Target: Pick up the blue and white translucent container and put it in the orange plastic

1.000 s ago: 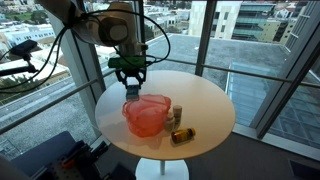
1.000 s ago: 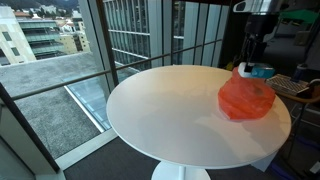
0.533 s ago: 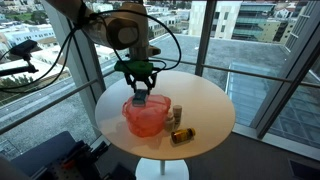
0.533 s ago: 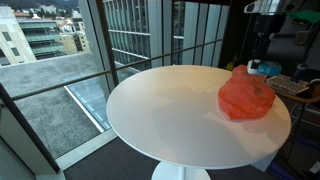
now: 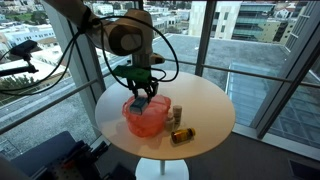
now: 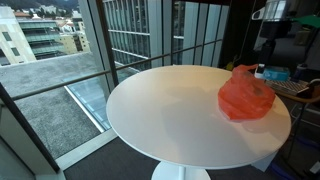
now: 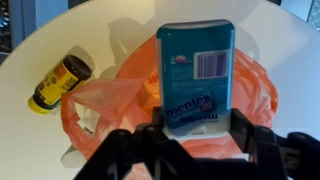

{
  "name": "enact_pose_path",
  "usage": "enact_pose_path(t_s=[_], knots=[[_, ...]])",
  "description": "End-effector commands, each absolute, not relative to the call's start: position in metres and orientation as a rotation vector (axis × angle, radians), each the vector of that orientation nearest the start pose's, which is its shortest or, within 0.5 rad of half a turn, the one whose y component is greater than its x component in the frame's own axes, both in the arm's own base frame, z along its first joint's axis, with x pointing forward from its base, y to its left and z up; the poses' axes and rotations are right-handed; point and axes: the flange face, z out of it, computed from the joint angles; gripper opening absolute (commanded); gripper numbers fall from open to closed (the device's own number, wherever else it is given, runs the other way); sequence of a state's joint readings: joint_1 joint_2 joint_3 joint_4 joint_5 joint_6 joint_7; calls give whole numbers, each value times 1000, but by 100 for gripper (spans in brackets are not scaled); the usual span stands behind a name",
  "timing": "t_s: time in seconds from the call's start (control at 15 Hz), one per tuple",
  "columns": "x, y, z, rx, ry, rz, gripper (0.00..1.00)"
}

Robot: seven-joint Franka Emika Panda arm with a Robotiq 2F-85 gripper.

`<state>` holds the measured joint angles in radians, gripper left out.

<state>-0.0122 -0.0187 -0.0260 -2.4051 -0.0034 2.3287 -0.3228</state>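
Bottle: small brown bottle w/ yellow label (image 7: 58, 83) is lying on its side at far left of wrist view, just beside the bag's edge; in an exterior view (image 5: 182, 135) it's lying on the table past the bag's camera-near side

Table: round white table (image 7: 30, 130) is carrying everything but the held container, bare over most of its top in both exterior views (image 5: 210, 100) (image 6: 160, 110)

Bag: crumpled orange translucent plastic bag (image 7: 110, 115) is sitting on the table, approx mid-frame in wrist view; also showing in both exterior views (image 5: 146, 120) (image 6: 246, 95)

Container: blue and white translucent rectangular container w/ barcode label (image 7: 197, 70) is hanging over the bag, off the table, long side running away from the wrist cam; can't tell if its far end is touching the plastic

Gripper: black two-finger gripper (image 7: 197, 135) is clamping the container from both sides, fingers (image 7: 150, 140) pressing against its near end; in an exterior view (image 5: 141, 93) it's pointing down right above the bag

Jar: small upright tan jar (image 5: 176, 113) is standing just beside the bag, right of it in that view; details too small to tell
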Motion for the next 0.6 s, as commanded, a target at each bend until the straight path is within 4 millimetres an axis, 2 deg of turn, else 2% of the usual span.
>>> enact_pose_path(t_s=[0.0, 0.53], knots=[[481, -21, 307, -3110, -299, 127, 42], [499, -17, 285, -3108, -140, 135, 42]])
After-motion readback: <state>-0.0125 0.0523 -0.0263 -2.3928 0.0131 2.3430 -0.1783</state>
